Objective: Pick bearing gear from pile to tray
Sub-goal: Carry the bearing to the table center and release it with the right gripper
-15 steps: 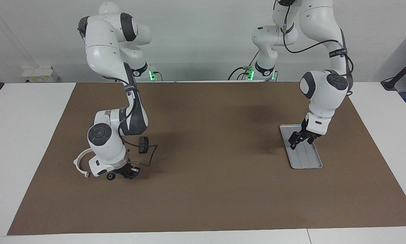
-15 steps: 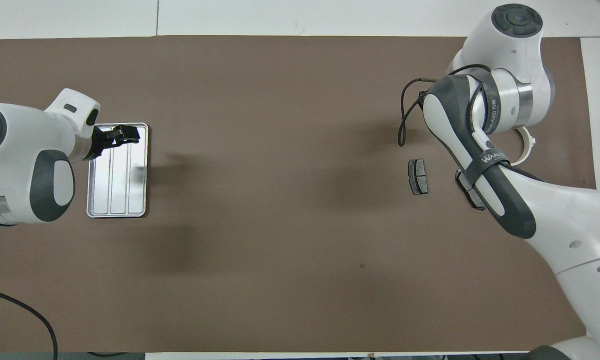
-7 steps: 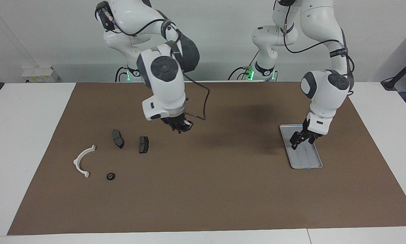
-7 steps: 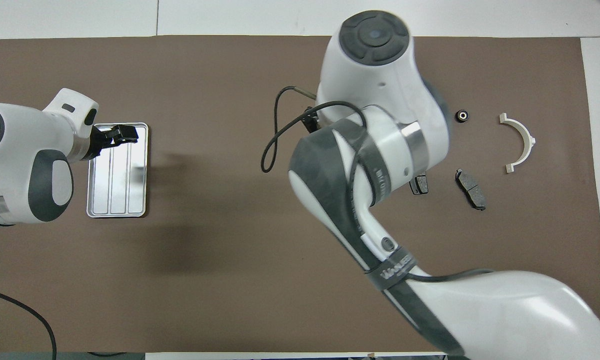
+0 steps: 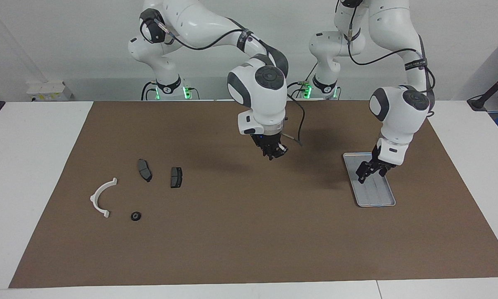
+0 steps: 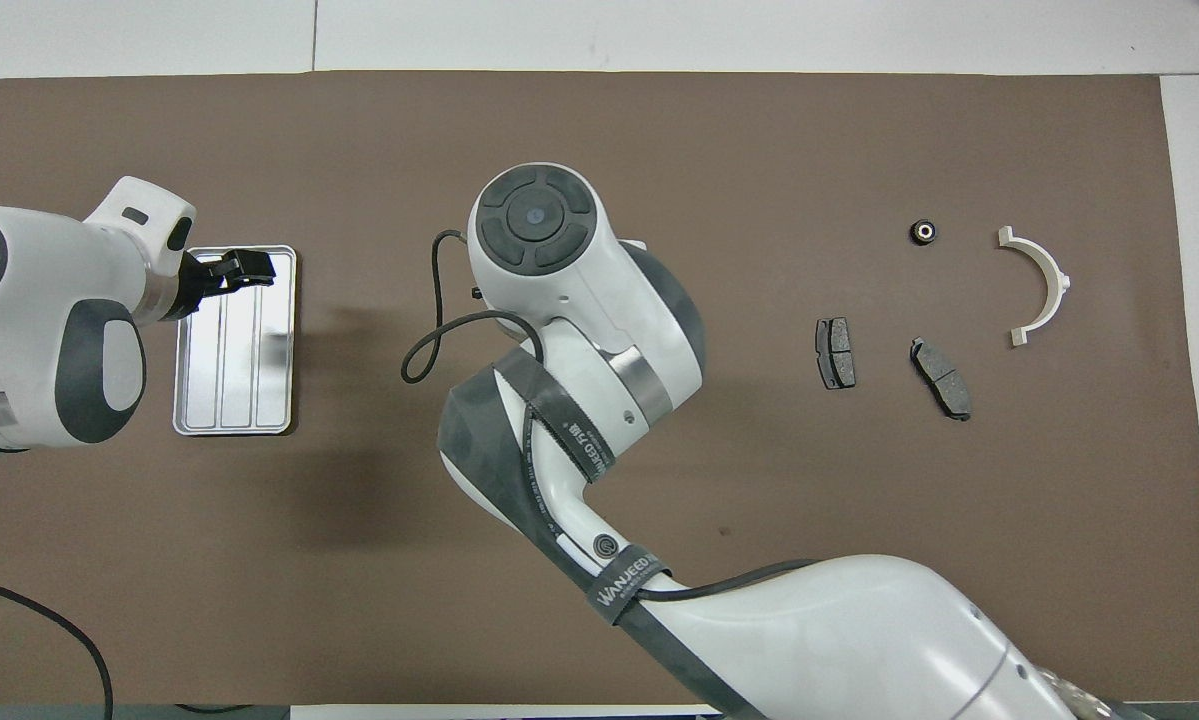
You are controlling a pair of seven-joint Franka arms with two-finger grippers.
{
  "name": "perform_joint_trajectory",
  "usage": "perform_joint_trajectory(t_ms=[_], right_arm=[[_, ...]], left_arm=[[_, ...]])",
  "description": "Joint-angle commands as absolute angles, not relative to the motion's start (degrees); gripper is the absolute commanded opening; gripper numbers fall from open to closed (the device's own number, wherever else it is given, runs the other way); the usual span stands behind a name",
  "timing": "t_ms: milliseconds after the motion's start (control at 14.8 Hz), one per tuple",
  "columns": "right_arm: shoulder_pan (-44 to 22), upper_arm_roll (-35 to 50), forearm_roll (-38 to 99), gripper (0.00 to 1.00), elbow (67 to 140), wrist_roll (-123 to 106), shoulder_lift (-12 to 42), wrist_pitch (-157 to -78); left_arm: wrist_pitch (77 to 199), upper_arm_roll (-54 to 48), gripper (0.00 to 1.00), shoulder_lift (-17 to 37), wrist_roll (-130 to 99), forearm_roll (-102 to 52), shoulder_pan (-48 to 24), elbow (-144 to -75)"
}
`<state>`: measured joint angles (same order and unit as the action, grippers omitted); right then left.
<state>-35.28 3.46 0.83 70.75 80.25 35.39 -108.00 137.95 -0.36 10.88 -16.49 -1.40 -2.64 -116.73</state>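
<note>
Nearest the robots, the left gripper (image 5: 367, 171) hangs over the tray (image 5: 388, 202), over that end of it farther from the robot bases, its fingers spread apart with nothing between them; the tray, silver-grey with a ribbed bottom, lies on the brown mat (image 5: 249, 241) toward the left arm's end of the table, and no part shows in it; the right gripper (image 5: 273, 151) is raised over bare mat about mid-table, between the pile and the tray, fingertips together; whether a gear sits between them I cannot tell, the tips being dark and small; in the overhead view this gripper is hidden under its own wrist; toward the right arm's end, two dark brake pads (image 5: 144, 170) lie side by side, apart from each other; farther from the robots, a white curved bracket (image 5: 101, 197); just beside it, one small black gear (image 5: 136, 216) on the mat, touching nothing.
</note>
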Motion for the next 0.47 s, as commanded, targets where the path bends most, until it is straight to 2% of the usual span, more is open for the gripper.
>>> perform_joint_trajectory(t_ms=[0,404], right_arm=[[-36.5,3.3,-1.8,0.0,71.6,84.0,39.8,-114.8],[-36.7,3.3,-3.2,0.0,76.5,84.3,42.6,-125.8]], left_arm=[[137.9,-0.2,1.0,11.3,-17.5,-1.0,-2.8,-116.1],[138.1,-0.2,1.0,11.3,-17.7,-1.0,-2.8,-116.0]])
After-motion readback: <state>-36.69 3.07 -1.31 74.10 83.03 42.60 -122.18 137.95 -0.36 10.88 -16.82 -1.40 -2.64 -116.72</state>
